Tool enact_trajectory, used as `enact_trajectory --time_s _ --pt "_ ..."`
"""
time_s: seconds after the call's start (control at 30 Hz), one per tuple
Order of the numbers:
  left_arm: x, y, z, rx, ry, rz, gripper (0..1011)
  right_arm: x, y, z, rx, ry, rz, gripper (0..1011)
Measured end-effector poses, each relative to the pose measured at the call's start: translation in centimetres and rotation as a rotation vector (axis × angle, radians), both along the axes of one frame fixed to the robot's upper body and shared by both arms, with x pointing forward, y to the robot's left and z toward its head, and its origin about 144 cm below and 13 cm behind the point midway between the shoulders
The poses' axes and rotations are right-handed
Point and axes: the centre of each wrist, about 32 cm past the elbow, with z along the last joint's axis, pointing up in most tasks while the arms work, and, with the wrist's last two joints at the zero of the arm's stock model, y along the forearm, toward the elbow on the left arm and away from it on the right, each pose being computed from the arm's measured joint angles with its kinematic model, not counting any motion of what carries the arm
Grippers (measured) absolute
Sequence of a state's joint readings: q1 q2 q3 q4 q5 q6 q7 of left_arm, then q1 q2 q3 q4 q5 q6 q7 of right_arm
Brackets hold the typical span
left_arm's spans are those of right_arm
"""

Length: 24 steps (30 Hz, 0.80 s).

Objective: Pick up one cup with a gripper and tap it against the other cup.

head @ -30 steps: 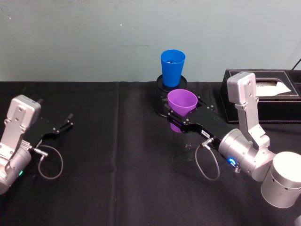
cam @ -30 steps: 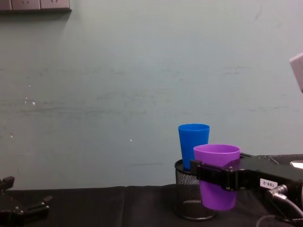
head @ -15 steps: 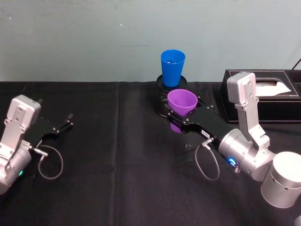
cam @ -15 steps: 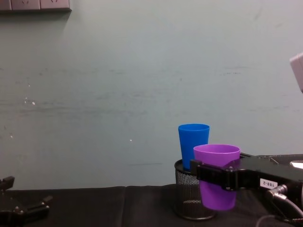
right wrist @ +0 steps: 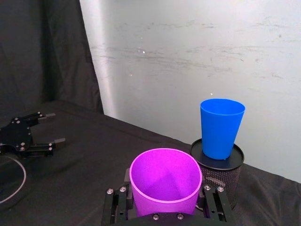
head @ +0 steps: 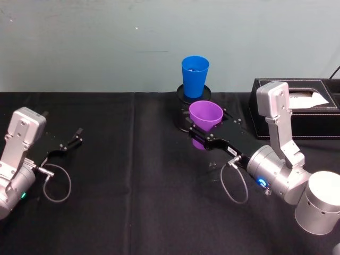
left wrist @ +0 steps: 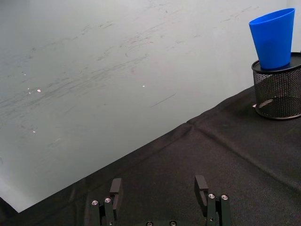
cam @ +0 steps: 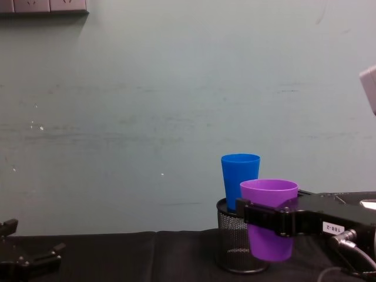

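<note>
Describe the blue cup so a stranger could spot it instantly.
At the back of the black-clothed table stands a black wire-mesh holder. The blue cup sits upright on top of it. Unlike the purple cup just in front, gripped in the right claw, it is blue and stands free.

I have the purple cup upright, mouth up: a smooth tapered tumbler clamped at mid-height between the fingers of my right gripper, with its base clear of the desk. The blue cup, the same shape, stands upright on top of the black mesh holder, just behind the purple one and higher. The two cups are near each other but apart.
</note>
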State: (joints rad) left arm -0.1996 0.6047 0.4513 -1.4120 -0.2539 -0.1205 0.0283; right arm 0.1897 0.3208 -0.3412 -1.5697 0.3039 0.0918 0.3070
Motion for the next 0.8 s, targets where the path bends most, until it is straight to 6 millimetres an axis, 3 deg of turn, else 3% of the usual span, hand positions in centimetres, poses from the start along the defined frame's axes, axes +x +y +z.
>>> enact_trajectory --time_s 0.43,0.8 --pt "0.0 0.0 0.0 0.0 0.0 0.0 1000 0.4 0.2 0.6 -0.007 -0.021 -0.016 731" --pt "0.0 0.0 0.0 0.0 0.0 0.0 1000 4.1 0.8 1.0 -0.025 0.025 -0.096 731"
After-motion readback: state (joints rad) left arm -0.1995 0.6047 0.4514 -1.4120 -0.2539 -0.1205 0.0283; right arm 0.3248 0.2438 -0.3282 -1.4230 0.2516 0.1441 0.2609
